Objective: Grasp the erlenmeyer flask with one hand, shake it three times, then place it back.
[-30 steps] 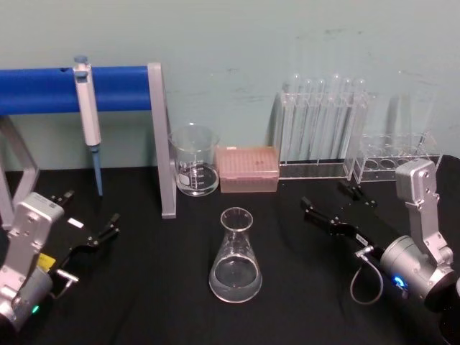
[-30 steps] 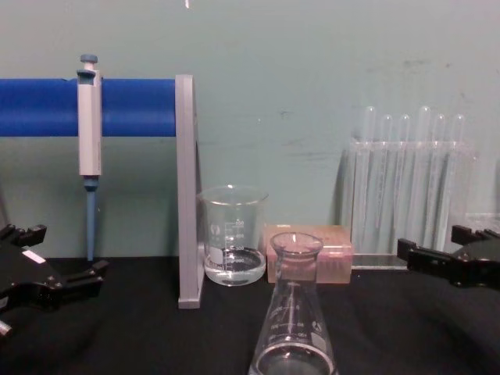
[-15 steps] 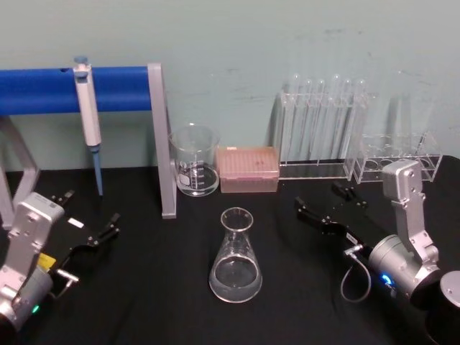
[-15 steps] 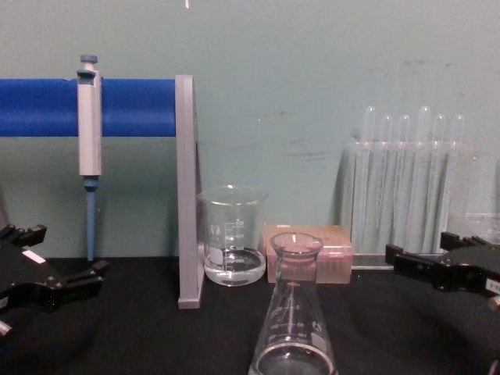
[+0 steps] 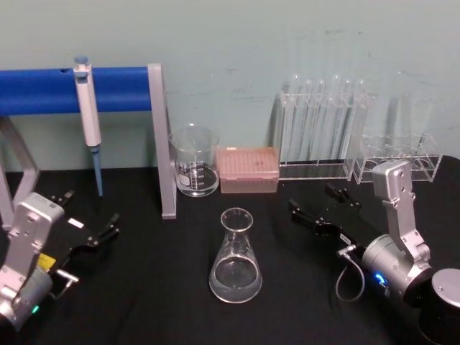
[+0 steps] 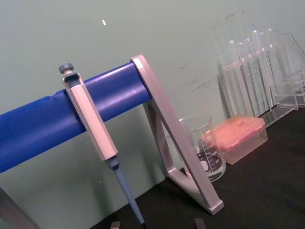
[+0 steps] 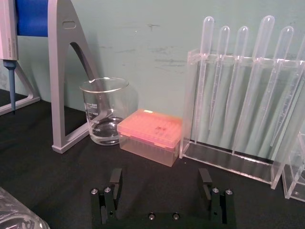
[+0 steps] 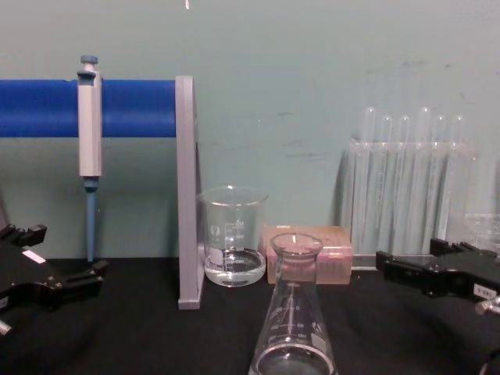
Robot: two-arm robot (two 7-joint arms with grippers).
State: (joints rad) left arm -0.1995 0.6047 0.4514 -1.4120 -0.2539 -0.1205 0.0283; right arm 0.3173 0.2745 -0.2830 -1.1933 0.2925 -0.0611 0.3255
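The erlenmeyer flask stands upright on the black table, a little clear liquid in its wide base. It rises at the lower centre of the chest view, and its edge shows in the right wrist view. My right gripper hovers to the flask's right, a short gap away, jaws open and empty. It points past the flask toward the back, its two fingers spread wide. My left gripper rests open at the table's left, far from the flask.
Behind the flask stand a glass beaker with some liquid and a pink tip box. A pipette hangs on the blue-bar stand at the back left. Clear racks of tubes stand at the back right.
My right gripper has moved left, closer to the flask, still open. The left arm and the flask have not moved.
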